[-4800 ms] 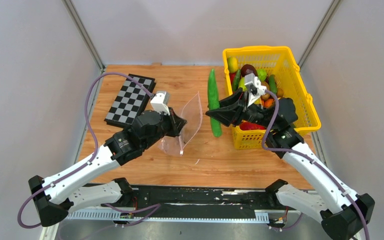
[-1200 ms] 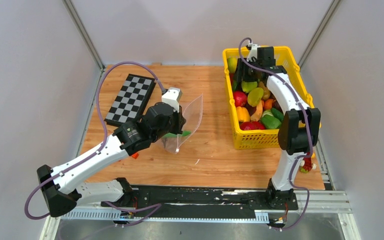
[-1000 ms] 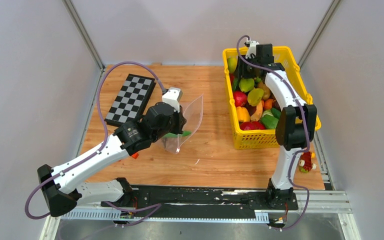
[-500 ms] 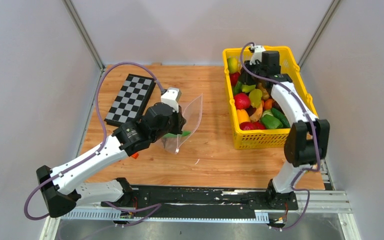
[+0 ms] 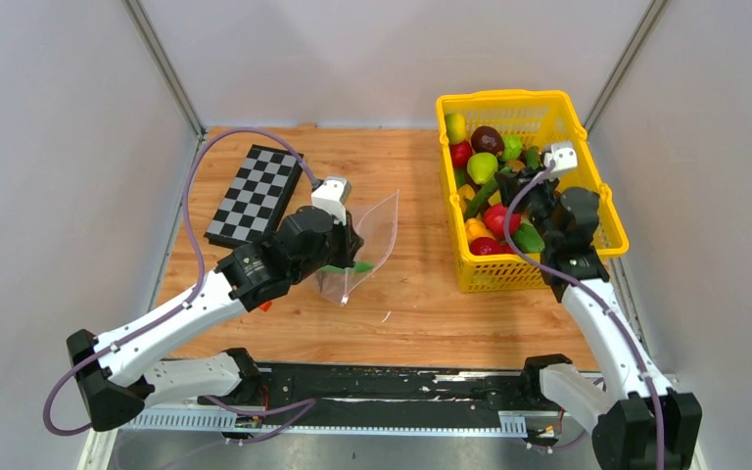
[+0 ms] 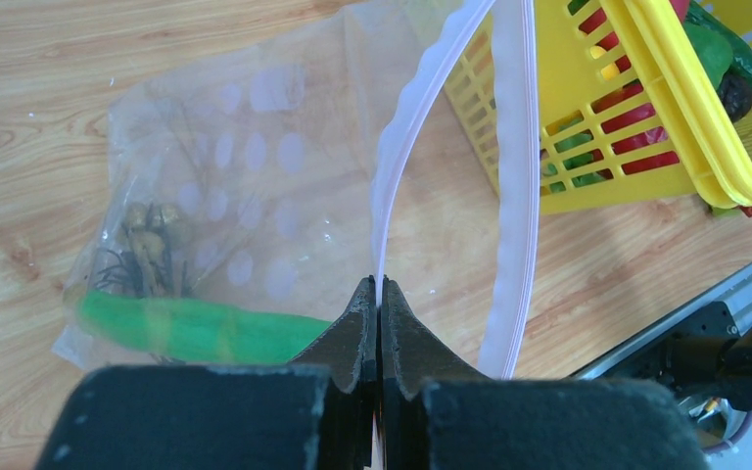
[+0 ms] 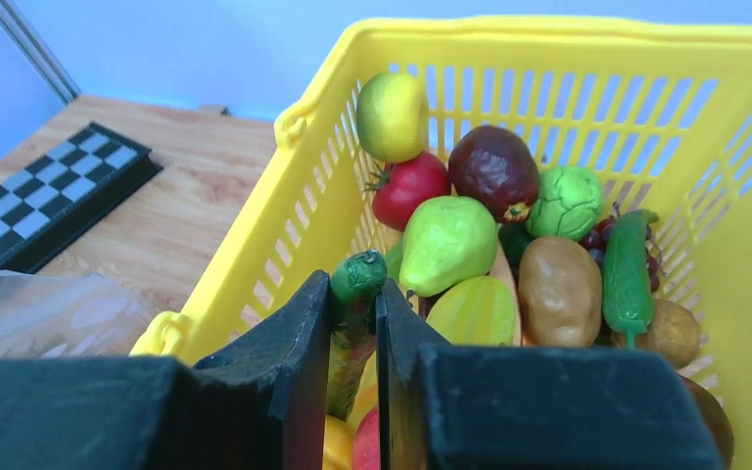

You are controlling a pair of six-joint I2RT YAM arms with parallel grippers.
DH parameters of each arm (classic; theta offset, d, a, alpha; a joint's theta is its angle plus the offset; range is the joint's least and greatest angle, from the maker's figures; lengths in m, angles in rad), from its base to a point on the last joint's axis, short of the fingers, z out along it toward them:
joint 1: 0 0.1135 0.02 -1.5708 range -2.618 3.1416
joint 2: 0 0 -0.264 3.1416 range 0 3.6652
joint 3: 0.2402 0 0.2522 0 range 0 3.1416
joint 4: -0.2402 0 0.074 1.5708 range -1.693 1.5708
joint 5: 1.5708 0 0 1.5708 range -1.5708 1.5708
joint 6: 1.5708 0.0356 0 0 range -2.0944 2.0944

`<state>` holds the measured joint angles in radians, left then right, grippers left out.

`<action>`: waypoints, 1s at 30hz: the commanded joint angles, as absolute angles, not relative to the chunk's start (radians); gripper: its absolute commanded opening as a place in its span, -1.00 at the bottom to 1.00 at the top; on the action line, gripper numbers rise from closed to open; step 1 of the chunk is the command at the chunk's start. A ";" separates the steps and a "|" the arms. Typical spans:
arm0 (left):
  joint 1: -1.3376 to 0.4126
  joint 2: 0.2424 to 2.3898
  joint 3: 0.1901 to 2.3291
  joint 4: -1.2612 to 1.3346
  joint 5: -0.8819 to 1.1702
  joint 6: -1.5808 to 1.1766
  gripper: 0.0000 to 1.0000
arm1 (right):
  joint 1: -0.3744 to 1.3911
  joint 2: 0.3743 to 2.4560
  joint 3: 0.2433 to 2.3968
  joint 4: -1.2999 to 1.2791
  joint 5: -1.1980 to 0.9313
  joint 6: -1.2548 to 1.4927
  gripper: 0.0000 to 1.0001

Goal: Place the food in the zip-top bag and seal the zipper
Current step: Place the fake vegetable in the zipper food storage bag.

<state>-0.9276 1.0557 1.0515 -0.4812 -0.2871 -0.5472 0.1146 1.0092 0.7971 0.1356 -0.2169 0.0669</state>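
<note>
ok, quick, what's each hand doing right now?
Left hand: closed, pinching the mouth edge of the zip-top bag.
Right hand: closed on a long green vegetable.

The overhead camera sits high above the near edge of the bench, tilted toward the far wall, distant enough to take in the whole bench. The left wrist camera rides just behind the left hand, very close, looking down and rightward through the bag it pinches, to the near left corner of the basket. The right wrist camera rides behind the right hand, close over the basket, facing far and left toward the chessboard; the green vegetable it pinches sits right at the lens. Both wrist views share the basket's left side and the bag; the overhead view covers both.
</note>
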 commanded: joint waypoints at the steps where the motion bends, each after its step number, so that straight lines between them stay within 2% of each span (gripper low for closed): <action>1: -0.928 1.025 1.046 -0.434 -0.272 -0.565 -1.00 | 0.112 0.860 0.711 0.373 -0.160 0.101 -1.00; 9: -0.928 1.006 1.030 -0.420 -0.276 -0.579 -1.00 | 0.112 0.707 0.672 0.395 -0.127 0.105 -1.00; 18: -0.928 0.994 1.027 -0.412 -0.281 -0.586 -1.00 | 0.112 0.621 0.701 0.402 -0.330 0.078 -1.00; 26: -0.928 0.992 1.024 -0.399 -0.284 -0.590 -1.00 | 0.112 0.516 0.738 0.359 -0.321 0.056 -1.00; 30: -0.928 0.990 1.022 -0.390 -0.281 -0.597 -1.00 | 0.112 0.496 0.760 0.369 -0.396 0.087 -1.00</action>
